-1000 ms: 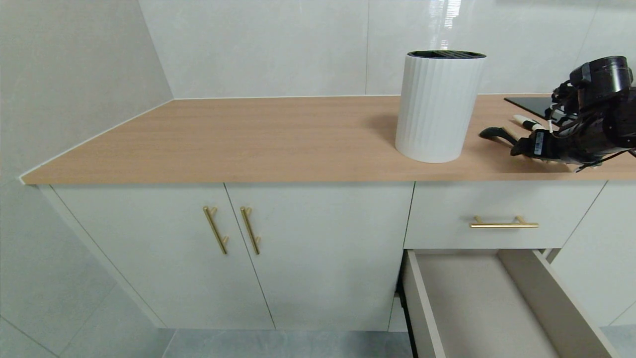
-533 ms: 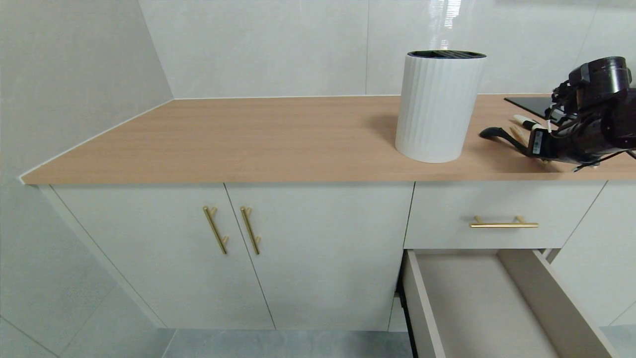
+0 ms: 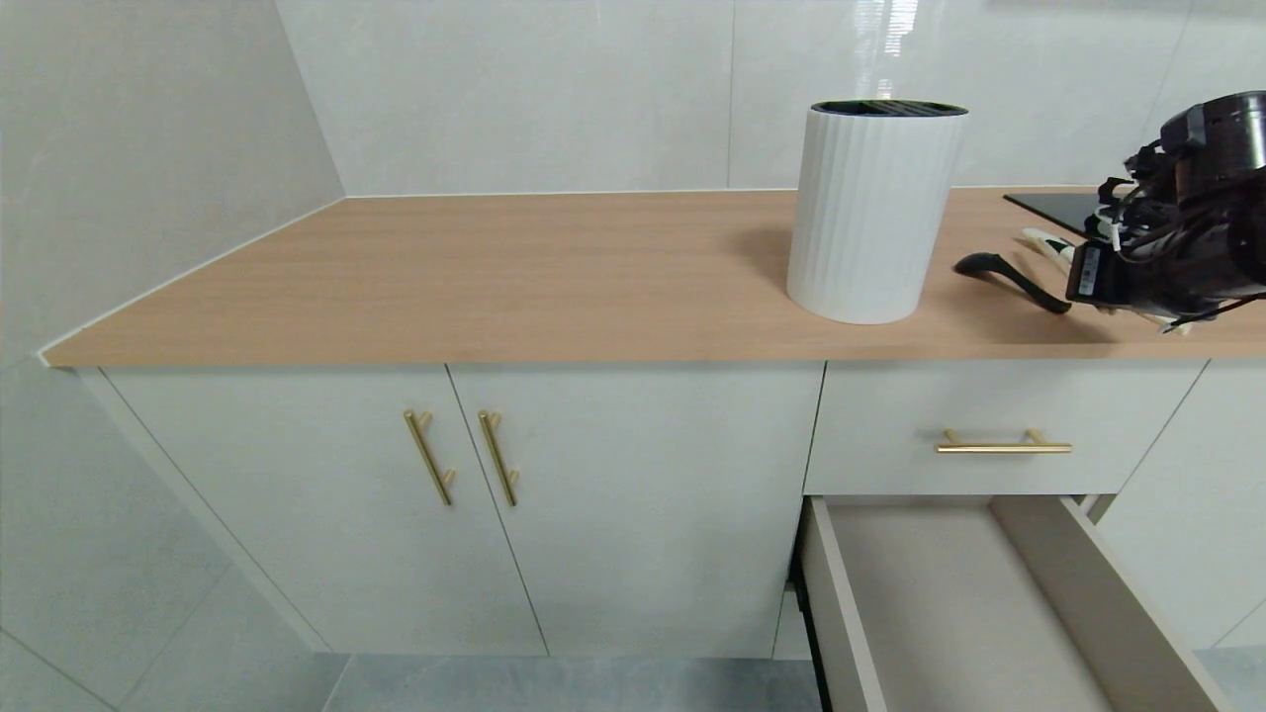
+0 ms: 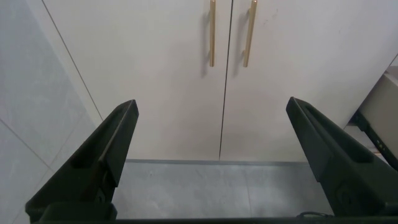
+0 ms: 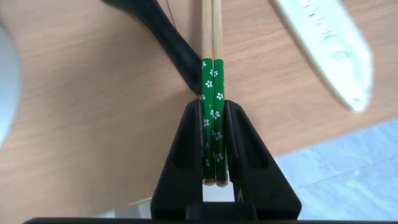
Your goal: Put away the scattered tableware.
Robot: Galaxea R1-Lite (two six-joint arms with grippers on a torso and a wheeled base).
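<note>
Two green-ended chopsticks (image 5: 211, 68) lie side by side, clamped between the fingers of my right gripper (image 5: 212, 107). Their bare ends point out over the wooden counter (image 3: 495, 277), near its front edge. A black utensil (image 5: 163, 37) lies just beside them and a white one (image 5: 323, 43) on the other side. The white ribbed holder (image 3: 872, 213) stands nearby, above the open drawer (image 3: 836, 613). My left gripper (image 4: 211, 106) hangs with its jaws wide apart, facing the cabinet doors (image 4: 155, 74).
</note>
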